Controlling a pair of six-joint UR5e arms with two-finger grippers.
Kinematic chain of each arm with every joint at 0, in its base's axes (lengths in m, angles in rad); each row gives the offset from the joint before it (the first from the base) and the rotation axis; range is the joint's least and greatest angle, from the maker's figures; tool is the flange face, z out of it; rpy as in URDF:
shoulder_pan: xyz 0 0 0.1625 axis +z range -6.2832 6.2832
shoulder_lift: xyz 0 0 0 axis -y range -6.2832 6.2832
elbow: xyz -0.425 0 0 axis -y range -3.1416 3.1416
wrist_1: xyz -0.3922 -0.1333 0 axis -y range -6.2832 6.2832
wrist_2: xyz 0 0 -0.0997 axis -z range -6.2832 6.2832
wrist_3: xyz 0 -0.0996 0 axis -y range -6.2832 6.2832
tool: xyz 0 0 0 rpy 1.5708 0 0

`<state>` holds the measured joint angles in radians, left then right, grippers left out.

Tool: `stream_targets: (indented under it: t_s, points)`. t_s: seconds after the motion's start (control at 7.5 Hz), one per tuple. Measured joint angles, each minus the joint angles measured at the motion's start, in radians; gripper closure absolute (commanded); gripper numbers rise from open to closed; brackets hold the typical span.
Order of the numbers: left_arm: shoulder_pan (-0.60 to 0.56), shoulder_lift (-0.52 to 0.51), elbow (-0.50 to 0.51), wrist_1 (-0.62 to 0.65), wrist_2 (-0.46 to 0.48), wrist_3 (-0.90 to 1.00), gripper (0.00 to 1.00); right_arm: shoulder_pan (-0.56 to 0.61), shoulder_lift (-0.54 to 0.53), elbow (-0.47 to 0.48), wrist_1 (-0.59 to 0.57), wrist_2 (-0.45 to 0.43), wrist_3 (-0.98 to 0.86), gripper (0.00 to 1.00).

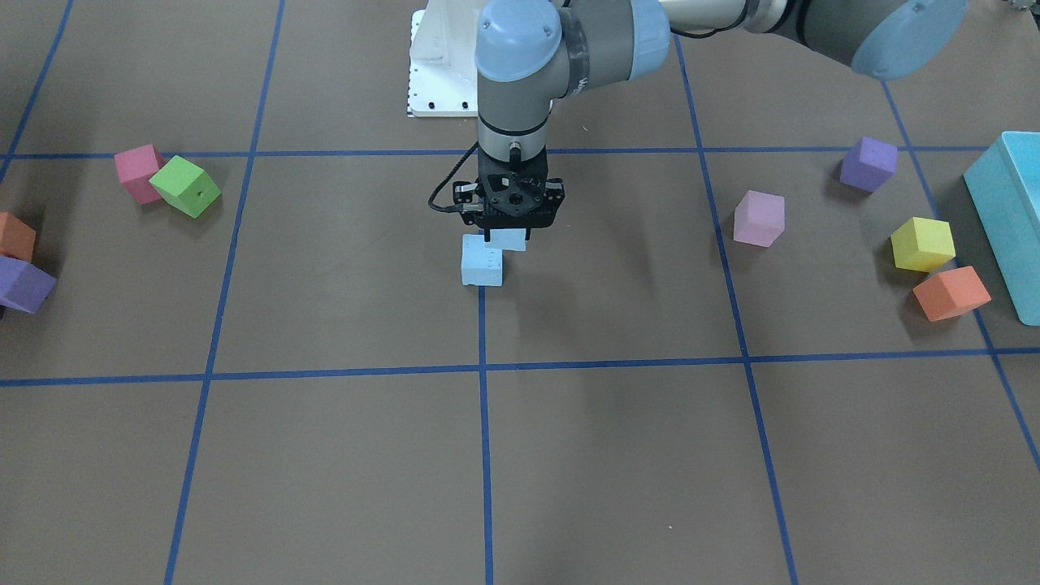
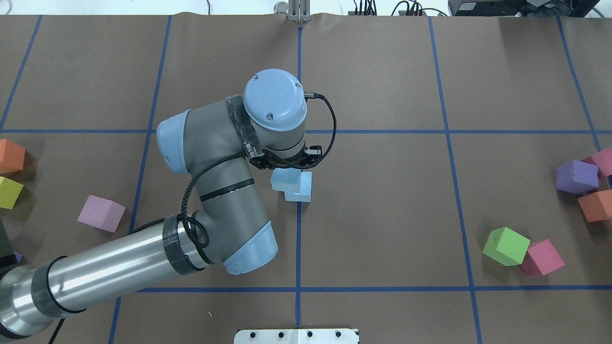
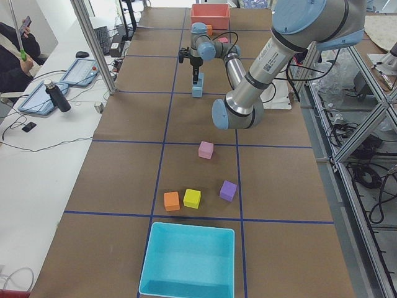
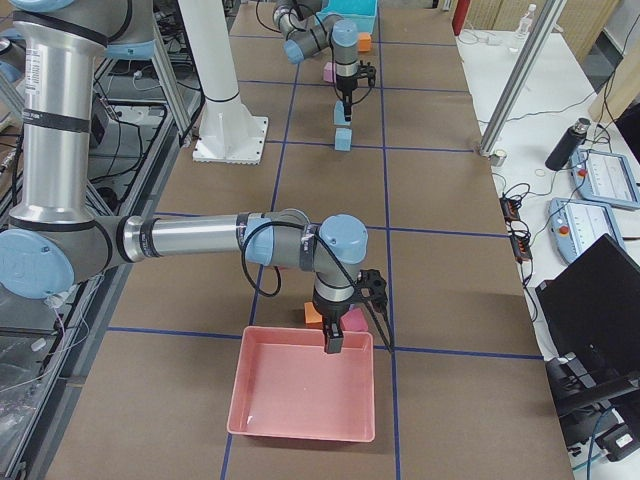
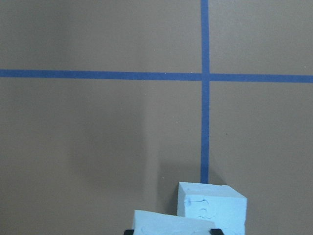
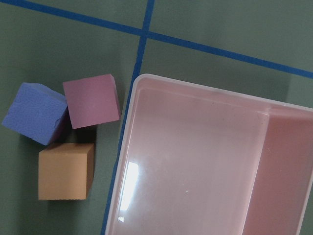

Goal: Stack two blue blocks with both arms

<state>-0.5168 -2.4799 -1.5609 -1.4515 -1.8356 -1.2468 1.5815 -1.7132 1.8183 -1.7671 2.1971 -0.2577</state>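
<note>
My left gripper (image 1: 508, 236) is shut on one pale blue block (image 1: 511, 239) and holds it a little above the table near the centre. The second blue block (image 1: 482, 261) rests on the table right beside it, lower and offset, partly overlapped in the overhead view (image 2: 302, 187). In the left wrist view the held block (image 5: 172, 223) sits between two black fingertips, with the other block (image 5: 213, 205) just beyond. My right gripper (image 4: 333, 342) shows only in the exterior right view, hanging over a pink tray (image 4: 300, 398); I cannot tell whether it is open or shut.
Pink (image 1: 138, 172), green (image 1: 185, 187), orange (image 1: 15, 236) and purple (image 1: 24, 284) cubes lie on my right side. Lilac (image 1: 759, 218), purple (image 1: 868, 163), yellow (image 1: 922, 244) and orange (image 1: 951, 293) cubes and a turquoise bin (image 1: 1007, 219) lie on my left side.
</note>
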Motion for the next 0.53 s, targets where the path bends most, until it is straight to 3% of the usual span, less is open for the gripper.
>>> stream_targets:
  t_s: [0.4, 0.53]
  points:
    - [0.006, -0.025, 0.069, -0.051, 0.005, -0.013, 0.71, 0.0, -0.002, -0.002, 0.0, 0.001, 0.002, 0.0]
    - [0.006, -0.024, 0.073, -0.055, 0.006, -0.016, 0.65, 0.0, -0.002, -0.005, 0.0, 0.0, 0.003, 0.0]
